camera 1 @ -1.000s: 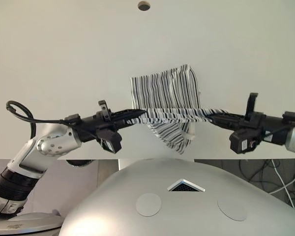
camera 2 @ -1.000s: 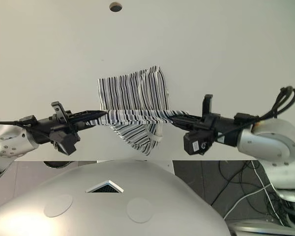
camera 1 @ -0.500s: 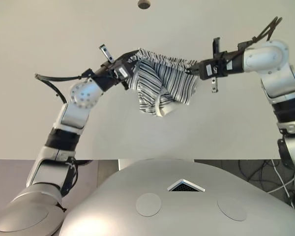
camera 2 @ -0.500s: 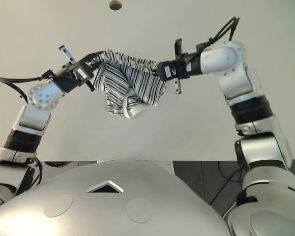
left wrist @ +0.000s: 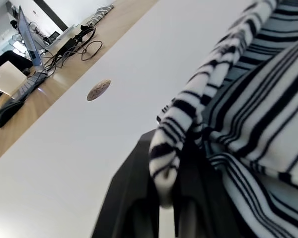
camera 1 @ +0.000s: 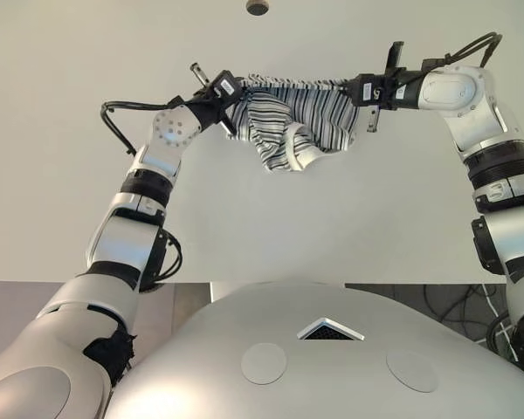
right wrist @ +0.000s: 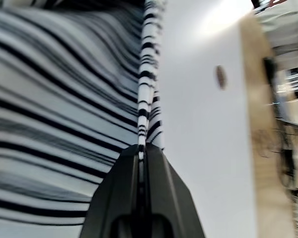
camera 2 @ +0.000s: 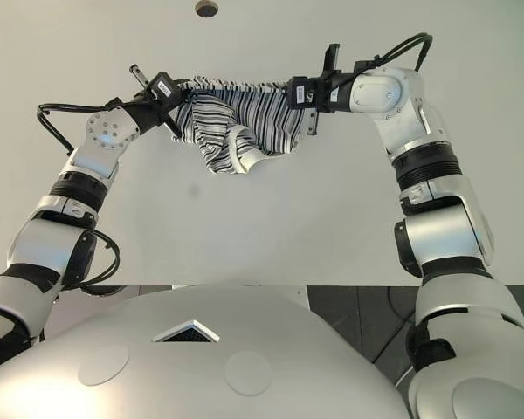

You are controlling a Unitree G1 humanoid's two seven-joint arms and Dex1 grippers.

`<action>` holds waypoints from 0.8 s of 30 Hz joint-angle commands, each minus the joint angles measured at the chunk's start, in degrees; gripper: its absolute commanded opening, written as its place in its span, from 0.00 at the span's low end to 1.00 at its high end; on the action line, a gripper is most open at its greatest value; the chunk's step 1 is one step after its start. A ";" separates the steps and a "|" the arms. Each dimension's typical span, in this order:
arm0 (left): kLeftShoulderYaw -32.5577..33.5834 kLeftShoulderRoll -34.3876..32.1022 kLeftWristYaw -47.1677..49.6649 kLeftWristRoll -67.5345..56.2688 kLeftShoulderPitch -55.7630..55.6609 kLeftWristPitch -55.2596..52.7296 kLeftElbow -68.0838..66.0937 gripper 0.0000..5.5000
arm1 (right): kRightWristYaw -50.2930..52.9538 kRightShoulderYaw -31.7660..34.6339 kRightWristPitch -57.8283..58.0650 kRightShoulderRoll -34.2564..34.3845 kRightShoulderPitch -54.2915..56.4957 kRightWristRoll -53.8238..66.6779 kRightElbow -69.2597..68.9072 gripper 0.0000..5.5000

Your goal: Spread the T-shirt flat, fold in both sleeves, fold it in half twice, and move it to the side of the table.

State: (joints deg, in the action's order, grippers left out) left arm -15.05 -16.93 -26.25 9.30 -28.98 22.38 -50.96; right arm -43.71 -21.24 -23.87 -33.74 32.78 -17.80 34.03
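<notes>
Both arms have stretched farther out, carrying the striped T-shirt (camera 1: 290, 122) toward the far side of the white desk (camera 1: 244, 218). It hangs bunched between the left gripper (camera 1: 230, 94) and right gripper (camera 1: 355, 90), jaws clenched on its upper edge.

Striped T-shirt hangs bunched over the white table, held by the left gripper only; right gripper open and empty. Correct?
Not quite. The right gripper is not open and empty: the right wrist view shows it shut on an edge of the T-shirt. The left gripper does hold the other side, and the shirt hangs bunched over the white table.
</notes>
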 commanded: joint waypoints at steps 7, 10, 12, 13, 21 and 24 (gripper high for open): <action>-1.02 -0.20 -8.31 -2.16 9.77 -4.00 8.74 0.02 | 19.93 9.74 7.35 -2.74 -19.26 -10.73 -26.44 0.14; -0.63 -0.83 -9.02 -3.03 11.76 -5.90 12.71 0.02 | 18.23 7.59 9.34 -2.49 -19.63 -12.45 -26.21 0.14; -0.82 -0.75 -9.15 -3.14 12.35 -7.01 14.29 0.02 | 17.24 8.07 9.69 -2.84 -20.82 -10.67 -28.32 0.14; -0.90 -0.69 -9.16 -3.16 12.64 -7.62 15.17 0.02 | 16.61 8.34 9.28 -3.53 -22.05 -9.82 -29.80 0.14; -1.18 -0.26 -8.95 -3.07 13.34 -11.65 19.22 0.02 | 11.25 3.43 -1.89 -8.69 -43.29 -5.21 -55.30 0.14; -0.96 -0.43 -8.76 -3.24 13.86 -12.39 20.18 0.02 | 8.68 -0.28 -2.50 -7.93 -45.48 -5.79 -59.22 0.14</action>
State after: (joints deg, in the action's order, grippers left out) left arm -15.28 -16.77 -34.30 4.97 -17.10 12.34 -30.62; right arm -33.19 -19.28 -26.10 -41.84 -12.28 -22.90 -23.41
